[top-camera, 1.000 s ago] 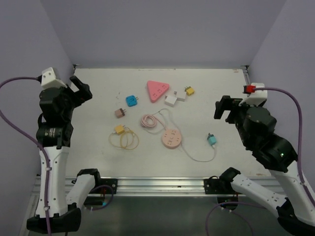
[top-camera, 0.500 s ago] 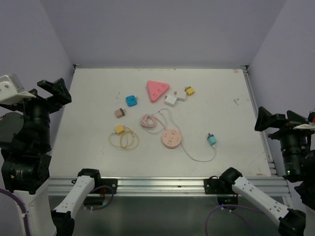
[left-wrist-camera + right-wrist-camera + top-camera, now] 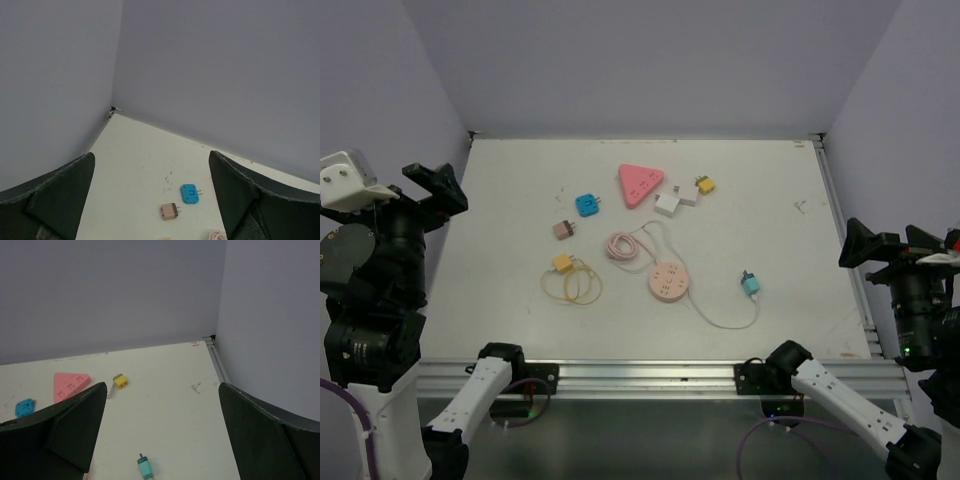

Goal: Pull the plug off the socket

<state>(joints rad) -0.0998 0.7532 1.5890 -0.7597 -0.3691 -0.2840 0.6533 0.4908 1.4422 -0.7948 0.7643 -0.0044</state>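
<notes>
The white table [image 3: 520, 320] has one arm standing at each side edge. The left gripper [image 3: 432, 185] and the right gripper [image 3: 887, 243] are both spread wide and carry nothing. The pink triangular socket [image 3: 641, 184] lies at the far middle, about equally far from both. Two white plug blocks lie near its right edge, and a small yellow plug [image 3: 704, 184] lies just beyond them. This line points far-right, so I judge the right arm better placed to pull.
</notes>
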